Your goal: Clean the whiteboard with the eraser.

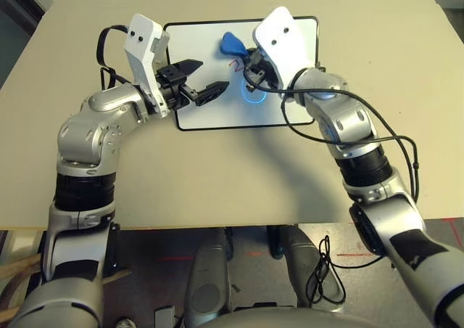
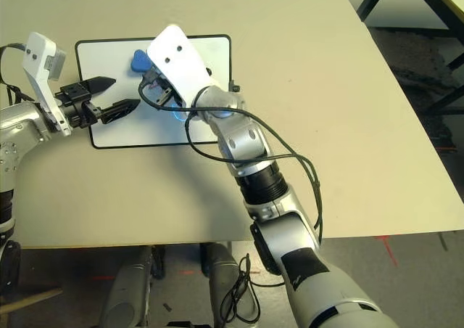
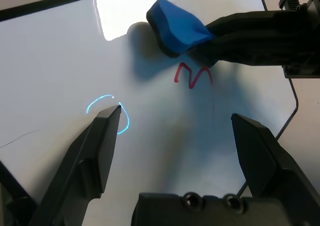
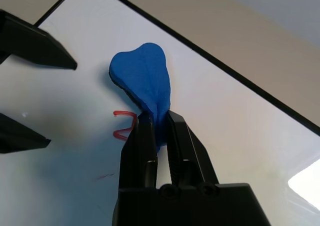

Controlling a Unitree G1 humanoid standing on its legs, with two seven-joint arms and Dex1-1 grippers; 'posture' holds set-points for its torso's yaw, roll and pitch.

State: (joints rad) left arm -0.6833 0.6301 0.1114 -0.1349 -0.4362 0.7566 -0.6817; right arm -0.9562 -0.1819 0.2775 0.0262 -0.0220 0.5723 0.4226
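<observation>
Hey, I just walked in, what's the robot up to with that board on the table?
It is cleaning a whiteboard that lies flat on the table. The right gripper is shut on a blue eraser, holding it over the board close to a red squiggle. The left gripper hangs open over the board near a light blue loop. The red squiggle is not yet wiped away.

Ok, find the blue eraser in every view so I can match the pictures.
Left eye view: eraser over the whiteboard's far half, held by the right hand.
Right eye view: eraser, same spot.
Left wrist view: eraser.
Right wrist view: eraser.
Shared landmark: red squiggle beside it.
</observation>
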